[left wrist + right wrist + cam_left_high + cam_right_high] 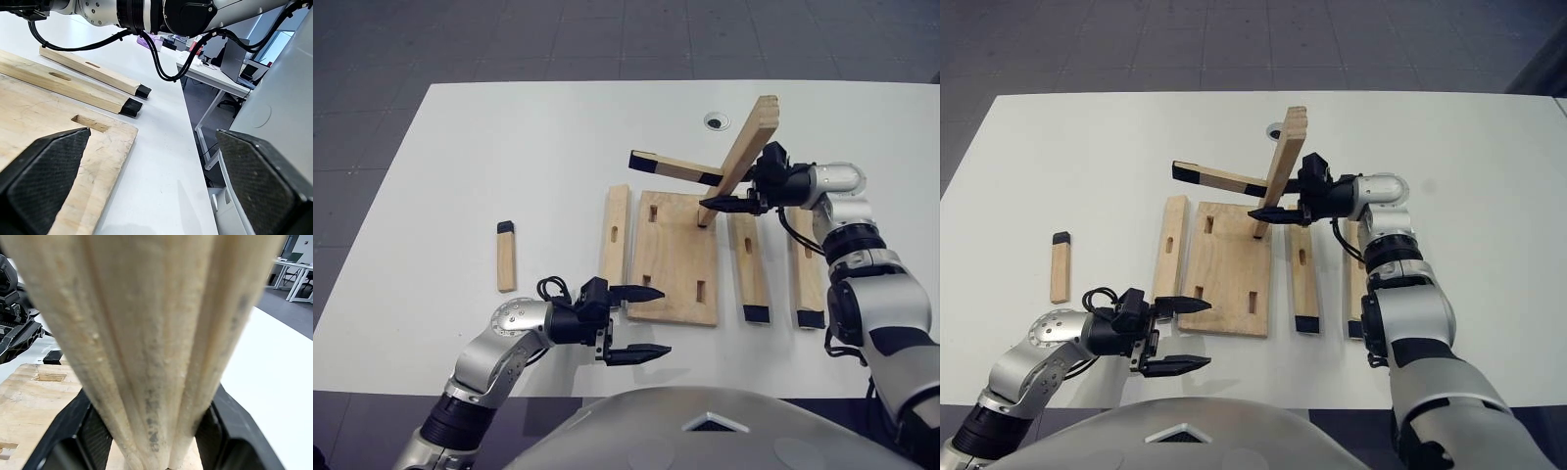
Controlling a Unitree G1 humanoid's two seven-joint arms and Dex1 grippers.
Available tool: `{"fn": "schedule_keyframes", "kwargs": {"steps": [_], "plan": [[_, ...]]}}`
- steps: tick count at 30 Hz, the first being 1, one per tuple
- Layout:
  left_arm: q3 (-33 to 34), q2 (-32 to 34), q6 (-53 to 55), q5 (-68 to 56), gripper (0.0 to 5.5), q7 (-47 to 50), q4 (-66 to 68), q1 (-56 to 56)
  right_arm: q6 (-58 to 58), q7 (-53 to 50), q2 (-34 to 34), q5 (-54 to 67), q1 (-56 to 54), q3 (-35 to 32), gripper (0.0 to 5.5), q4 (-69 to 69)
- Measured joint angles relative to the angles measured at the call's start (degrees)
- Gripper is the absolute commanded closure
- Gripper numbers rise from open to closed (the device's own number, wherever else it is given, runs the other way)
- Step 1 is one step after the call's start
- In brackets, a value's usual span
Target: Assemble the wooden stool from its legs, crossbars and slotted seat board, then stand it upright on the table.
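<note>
R gripper [717,202] is clamped on the held leg [751,142], low down near its foot. In the right wrist view I see its fingers [73,431] pressed on both sides of the wood. The held leg stands tilted, top leaning off to the right and away from me, foot on the board [671,284] near its far right corner. I can't tell if the foot is in a slot. A bar [671,167] w/ black ends sticks out from the held leg's lower part toward the left, up off the table [509,147], above the board's far edge.

L gripper [664,321] is spread wide w/ nothing in it, at the board's near left corner. One finger [49,181] is over that corner, but it doesn't touch. The other is nearer me, off the board.

The board lies flat mid-table, slots showing. L leg [616,235] lies flat just beside the board's left edge, slot up. On the board's right I've got 2 more lying flat: mid leg [749,269] just beside it and R leg [808,289] next over, black tips toward me. The right arm passes above both. A short piece [506,257], black tip at its far end, lies alone well to the left. There is a hole [716,121] in the table beyond the held leg.
</note>
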Motion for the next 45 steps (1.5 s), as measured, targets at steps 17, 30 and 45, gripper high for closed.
{"fn": "schedule_keyframes", "kwargs": {"steps": [17, 30, 45], "plan": [[0.1, -0.3, 0.0, 0.0, 0.76, 0.4, 0.1, -0.7, 11.6, 0.2, -2.7, 14.4, 10.3, 12.1, 3.47, -18.7], [0.0, -0.4, 0.0, 0.0, 0.76, 0.5, 0.1, -0.8, 15.0, -2.5, -1.5, 13.9, 4.9, 12.8, 3.47, -11.5], [0.0, -0.5, 0.0, 0.0, 0.76, 0.5, 0.1, -0.8, 0.5, -3.6, -1.6, 13.9, 6.5, 15.7, 3.47, -12.6]]}}
